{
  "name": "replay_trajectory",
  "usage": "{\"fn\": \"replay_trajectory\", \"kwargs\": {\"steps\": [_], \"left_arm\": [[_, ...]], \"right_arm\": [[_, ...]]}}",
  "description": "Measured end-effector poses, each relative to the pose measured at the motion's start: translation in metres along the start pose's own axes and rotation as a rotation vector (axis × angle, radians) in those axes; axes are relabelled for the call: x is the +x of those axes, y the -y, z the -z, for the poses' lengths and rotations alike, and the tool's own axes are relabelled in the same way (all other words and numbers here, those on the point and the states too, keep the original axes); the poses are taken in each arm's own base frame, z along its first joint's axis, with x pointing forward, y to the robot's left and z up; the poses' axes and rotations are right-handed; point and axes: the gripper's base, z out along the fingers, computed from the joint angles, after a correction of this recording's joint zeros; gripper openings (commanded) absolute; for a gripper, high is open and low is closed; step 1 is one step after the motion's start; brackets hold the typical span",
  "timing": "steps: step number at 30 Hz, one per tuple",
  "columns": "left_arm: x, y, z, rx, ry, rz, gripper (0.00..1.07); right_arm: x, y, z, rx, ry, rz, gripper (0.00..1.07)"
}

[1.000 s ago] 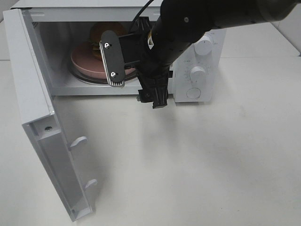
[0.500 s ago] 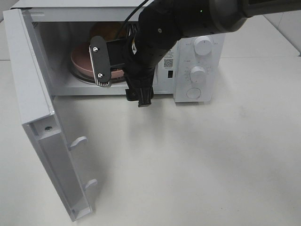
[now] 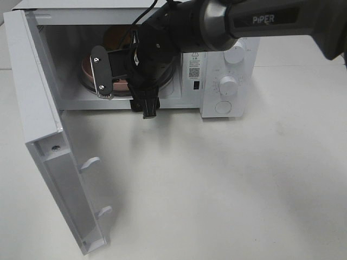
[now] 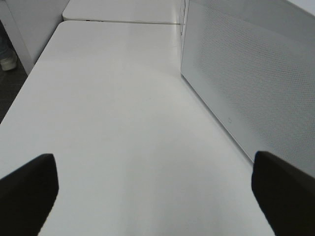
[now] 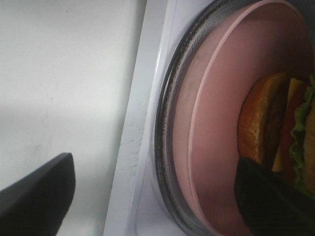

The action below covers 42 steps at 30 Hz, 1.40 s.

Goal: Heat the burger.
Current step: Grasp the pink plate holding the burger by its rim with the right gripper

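Reaching into the open microwave (image 3: 227, 81), the right gripper (image 5: 157, 191) has its fingers (image 3: 101, 72) spread wide and holding nothing. One finger is over the pink plate (image 5: 216, 132) next to the burger (image 5: 275, 128); the other is outside the cavity, over the desk (image 3: 227, 184). The burger sits on that plate, which rests on the glass turntable (image 5: 170, 98) inside the oven.

Judging by this, the burger is already placed, and the step in hand is either a last nudge of the plate or a clear exit before the door (image 3: 59, 179) is shut. To do it well, the arm should come straight out through the opening, level, without dragging a finger across the plate rim or catching the sill. The plate looks roughly centred on the turntable; if not, a light push on its edge would do.

Away from the oven, the left gripper (image 4: 155, 191) hangs over bare desk beside the microwave's perforated wall, fingers fully apart and empty. It looks well placed to swing the door closed.
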Motion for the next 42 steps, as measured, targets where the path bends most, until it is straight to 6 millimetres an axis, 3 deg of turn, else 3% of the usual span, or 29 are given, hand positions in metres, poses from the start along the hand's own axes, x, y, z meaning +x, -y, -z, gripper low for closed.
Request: {"fn": "replay_trajectory", "kwargs": {"steps": [17, 25, 29, 34, 36, 38, 39, 40, 41, 42], "left_arm": [[0.000, 0.000, 0.000, 0.000, 0.000, 0.000, 1.00], [0.000, 0.000, 0.000, 0.000, 0.000, 0.000, 1.00], [0.000, 0.000, 0.000, 0.000, 0.000, 0.000, 1.00], [0.000, 0.000, 0.000, 0.000, 0.000, 0.000, 1.00], [0.000, 0.000, 0.000, 0.000, 0.000, 0.000, 1.00], [0.000, 0.000, 0.000, 0.000, 0.000, 0.000, 1.00], [0.000, 0.000, 0.000, 0.000, 0.000, 0.000, 1.00], [0.000, 0.000, 0.000, 0.000, 0.000, 0.000, 1.00], [0.000, 0.000, 0.000, 0.000, 0.000, 0.000, 1.00], [0.000, 0.000, 0.000, 0.000, 0.000, 0.000, 1.00]], "right_arm": [[0.009, 0.011, -0.040, 0.012, -0.023, -0.033, 0.84], [0.008, 0.007, -0.053, -0.001, -0.025, -0.042, 0.82], [0.011, -0.004, -0.068, -0.035, -0.035, -0.044, 0.81], [0.010, -0.004, -0.069, -0.027, -0.030, -0.043, 0.77], [0.010, -0.003, -0.069, -0.024, -0.028, -0.042, 0.63], [0.010, -0.002, -0.068, -0.019, -0.025, -0.042, 0.57], [0.009, -0.002, -0.068, -0.011, -0.020, -0.047, 0.46], [0.009, -0.002, -0.068, -0.011, -0.020, -0.047, 0.46], [0.008, 0.001, -0.066, -0.004, -0.017, -0.059, 0.33], [0.008, 0.001, -0.066, -0.004, -0.017, -0.059, 0.33]]}}
